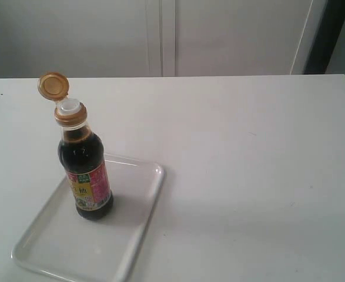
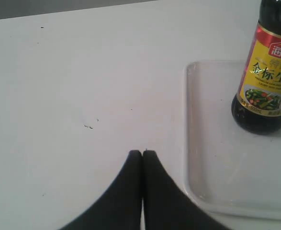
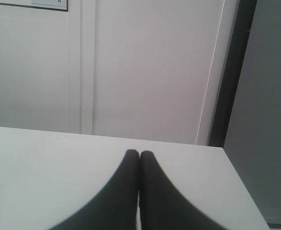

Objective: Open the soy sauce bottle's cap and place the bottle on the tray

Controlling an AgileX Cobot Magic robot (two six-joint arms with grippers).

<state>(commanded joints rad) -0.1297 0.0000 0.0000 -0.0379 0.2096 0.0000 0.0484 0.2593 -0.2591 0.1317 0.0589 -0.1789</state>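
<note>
Left fingers (image 2: pixel 142 154) and right fingers (image 3: pixel 139 154) clenched empty over table (image 1: pixel 248 164), soy sauce bottle (image 1: pixel 85 170) upright on tray (image 1: pixel 143 229)

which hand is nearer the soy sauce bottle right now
Left. The left hand is shut over bare table just off the tray, with the bottle in its view. The right hand, also shut, faces the table's far edge and wall; no bottle shows there.

Soy sauce bottle (image 1: pixel 85 170): dark brown-black liquid, pink-yellow-green label. Cap (image 1: pixel 53 86): orange-gold, spout white. Tray (image 1: pixel 54 247): white. Desk (image 1: pixel 248 164): white. Jaws: black.
</note>
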